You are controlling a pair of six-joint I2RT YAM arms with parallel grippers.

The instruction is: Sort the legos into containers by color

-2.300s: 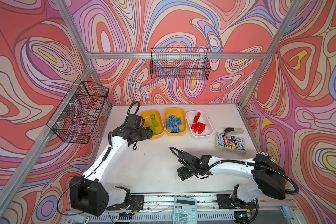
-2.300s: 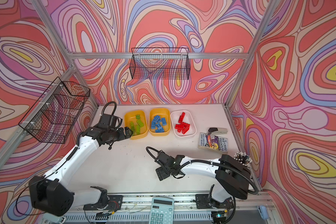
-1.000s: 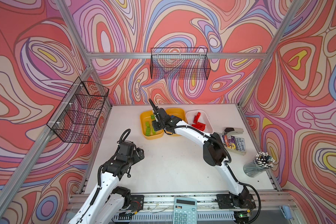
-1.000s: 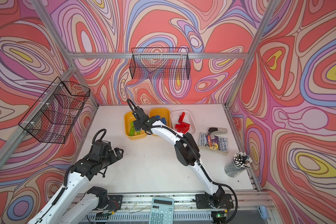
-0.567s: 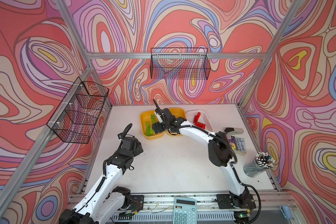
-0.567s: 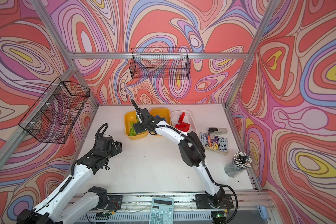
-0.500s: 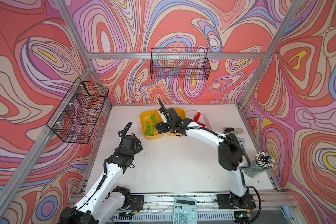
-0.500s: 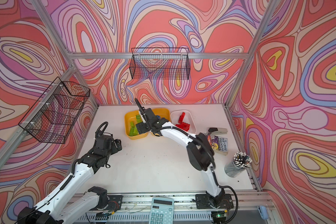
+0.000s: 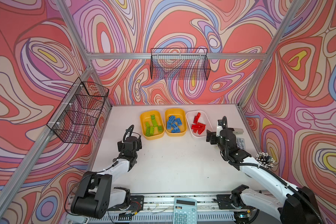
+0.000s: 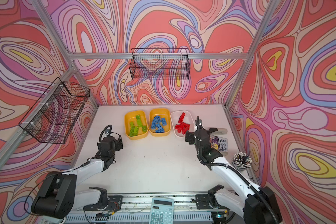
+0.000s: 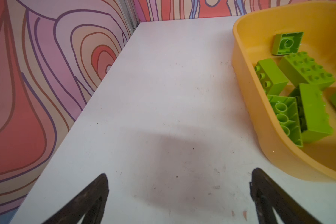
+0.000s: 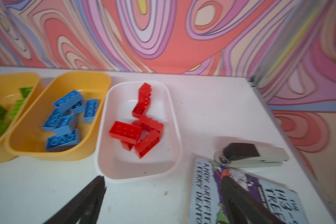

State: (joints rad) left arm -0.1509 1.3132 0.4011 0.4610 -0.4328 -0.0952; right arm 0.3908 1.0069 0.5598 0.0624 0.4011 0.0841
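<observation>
Right wrist view shows the small red plastic bricks [image 12: 136,126] lying in the white plastic tub [image 12: 140,175]. The small blue plastic bricks [image 12: 64,120] lie in the middle yellow-orange plastic tub [image 12: 47,155]. The lime green plastic bricks [image 11: 308,112] lie in the end yellow-orange plastic tub [image 11: 244,77], as the left wrist view shows. In both top views no brick lies on the white desk [image 9: 173,164]. So I think the sorting is done. The left tool [image 11: 179,172] is spread wide and empty, beside the green bricks' tub. The right tool [image 12: 163,176] is wide and empty too, just beside the white tub.
</observation>
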